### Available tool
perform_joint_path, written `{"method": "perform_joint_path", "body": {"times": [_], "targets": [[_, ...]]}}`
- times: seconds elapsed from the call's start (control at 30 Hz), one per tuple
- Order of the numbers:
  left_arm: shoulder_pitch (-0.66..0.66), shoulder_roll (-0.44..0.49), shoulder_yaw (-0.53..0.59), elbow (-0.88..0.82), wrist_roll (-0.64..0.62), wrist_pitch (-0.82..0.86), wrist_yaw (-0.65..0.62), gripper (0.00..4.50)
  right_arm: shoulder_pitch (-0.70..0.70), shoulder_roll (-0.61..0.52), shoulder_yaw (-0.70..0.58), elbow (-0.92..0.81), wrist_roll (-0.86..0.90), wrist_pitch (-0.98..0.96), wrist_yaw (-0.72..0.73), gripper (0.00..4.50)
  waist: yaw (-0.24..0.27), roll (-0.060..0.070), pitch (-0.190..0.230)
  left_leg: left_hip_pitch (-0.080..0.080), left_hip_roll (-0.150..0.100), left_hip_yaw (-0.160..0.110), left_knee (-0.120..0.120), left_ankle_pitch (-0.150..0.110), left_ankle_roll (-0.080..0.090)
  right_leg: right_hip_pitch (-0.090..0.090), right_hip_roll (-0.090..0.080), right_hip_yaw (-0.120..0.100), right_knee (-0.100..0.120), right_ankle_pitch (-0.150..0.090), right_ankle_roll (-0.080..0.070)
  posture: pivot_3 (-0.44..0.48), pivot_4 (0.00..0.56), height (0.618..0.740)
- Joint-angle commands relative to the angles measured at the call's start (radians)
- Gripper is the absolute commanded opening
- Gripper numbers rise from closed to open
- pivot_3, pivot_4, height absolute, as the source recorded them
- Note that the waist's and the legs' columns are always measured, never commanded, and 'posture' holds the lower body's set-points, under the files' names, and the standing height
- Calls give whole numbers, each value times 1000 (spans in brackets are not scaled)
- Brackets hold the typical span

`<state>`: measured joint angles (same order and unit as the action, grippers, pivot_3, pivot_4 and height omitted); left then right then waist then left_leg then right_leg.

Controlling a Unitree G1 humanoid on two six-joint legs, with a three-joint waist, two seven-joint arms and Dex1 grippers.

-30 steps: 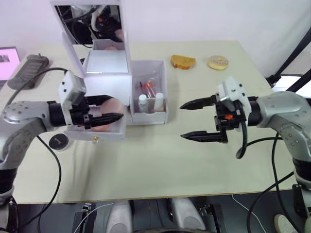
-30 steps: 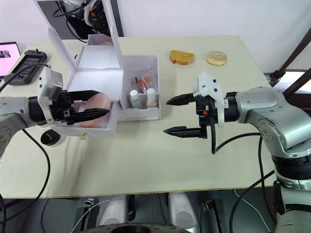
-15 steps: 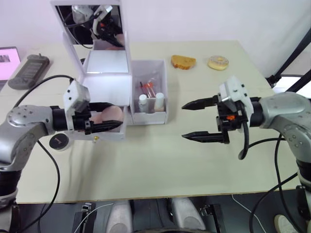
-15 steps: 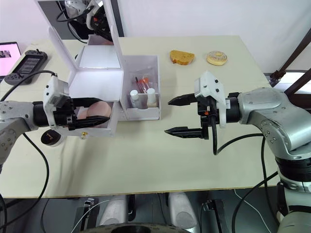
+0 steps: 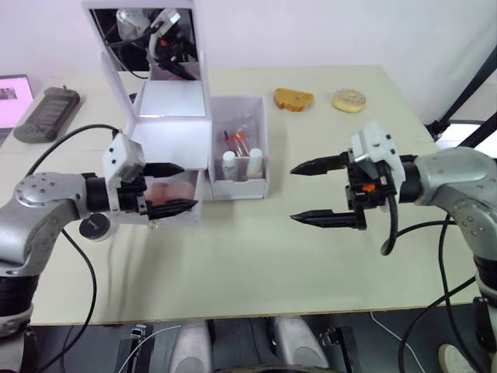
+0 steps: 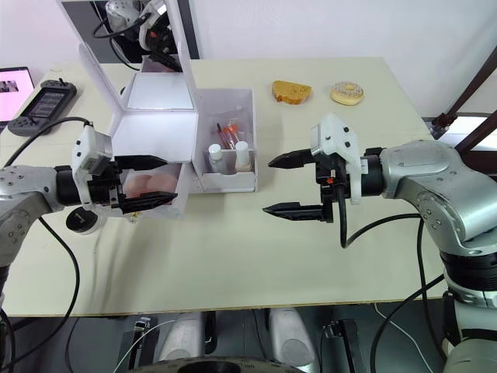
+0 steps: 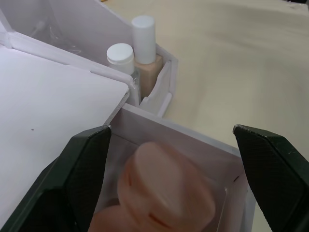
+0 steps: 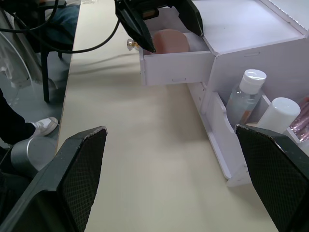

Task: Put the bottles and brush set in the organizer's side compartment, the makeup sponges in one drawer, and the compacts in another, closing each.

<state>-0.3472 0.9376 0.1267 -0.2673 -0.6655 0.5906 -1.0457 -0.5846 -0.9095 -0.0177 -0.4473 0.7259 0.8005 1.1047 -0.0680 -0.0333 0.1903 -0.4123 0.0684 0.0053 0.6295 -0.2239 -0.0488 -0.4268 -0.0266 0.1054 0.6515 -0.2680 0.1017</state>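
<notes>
**Q:** Where do the task's things sit relative to the white organizer (image 5: 167, 124)?

**A:** The two white-capped bottles (image 5: 239, 162) stand upright in the organizer's side compartment (image 5: 239, 151), at its front end, with a pink-tipped brush set (image 5: 235, 141) lying just behind them. Peach makeup sponges (image 7: 164, 191) rest inside the organizer's open drawer (image 6: 155, 190), which is pulled out from the front of the organizer. The organizer's mirrored lid (image 5: 144, 35) stands raised at its back.

**Q:** And the left end effector?

**A:** The left end effector (image 5: 172, 187) hovers over the open drawer, its two black fingers spread wide, one above the sponges and one at the drawer's front wall. It holds nothing.

**Q:** What about the right end effector?

**A:** The right end effector (image 5: 311, 193) hangs above the bare beige surface (image 5: 256, 256), well apart from the organizer on the side compartment's far side. Its fingers are spread wide and empty, pointing toward the organizer.

**Q:** Anything else near the organizer?

**A:** A small round black-topped object (image 5: 93, 226) lies on the surface just beside the drawer, on the side away from the compartment; whether it is a compact cannot be told. A slice of toast (image 5: 293, 99) and a doughnut (image 5: 348, 100) lie beyond the side compartment, toward the surface's far edge. A dark handheld device (image 5: 48, 113) rests well apart from the organizer, on its lid side.
</notes>
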Motion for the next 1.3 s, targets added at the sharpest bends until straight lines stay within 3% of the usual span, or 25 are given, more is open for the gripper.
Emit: {"method": "perform_joint_path", "body": {"times": [0.03,0.5,0.6,0.8,0.83,1.3], "targets": [[-23,12,55,-14,-22,6,-13,4391,-17,-12,-27,-15,9,-12,1,4500,0,0,0,0,0,0,0,0,0,0,0,0,0,0,0,0,150,740],[-23,114,178,2,-48,52,-73,4391,-30,-8,-21,-7,13,-17,16,4500,-1,0,0,0,0,0,0,0,0,0,0,0,0,0,0,0,150,740],[-6,138,208,28,-35,43,-89,3515,-37,-6,-15,-2,11,-19,20,4500,-2,0,0,0,0,0,0,0,0,0,0,0,0,0,0,0,150,740],[53,164,196,24,8,-12,-148,392,-49,0,-8,3,10,-20,24,4500,0,0,0,0,0,0,0,0,0,0,0,0,0,0,0,0,150,740],[56,163,184,23,20,-22,-153,30,-51,1,-7,3,10,-20,24,4500,0,0,0,0,0,0,0,0,0,0,0,0,0,0,0,0,150,740],[2,133,44,88,140,-100,-159,30,-45,-6,-18,-9,13,-12,9,4500,0,0,0,0,0,0,0,0,0,0,0,0,0,0,0,0,150,740]]}}
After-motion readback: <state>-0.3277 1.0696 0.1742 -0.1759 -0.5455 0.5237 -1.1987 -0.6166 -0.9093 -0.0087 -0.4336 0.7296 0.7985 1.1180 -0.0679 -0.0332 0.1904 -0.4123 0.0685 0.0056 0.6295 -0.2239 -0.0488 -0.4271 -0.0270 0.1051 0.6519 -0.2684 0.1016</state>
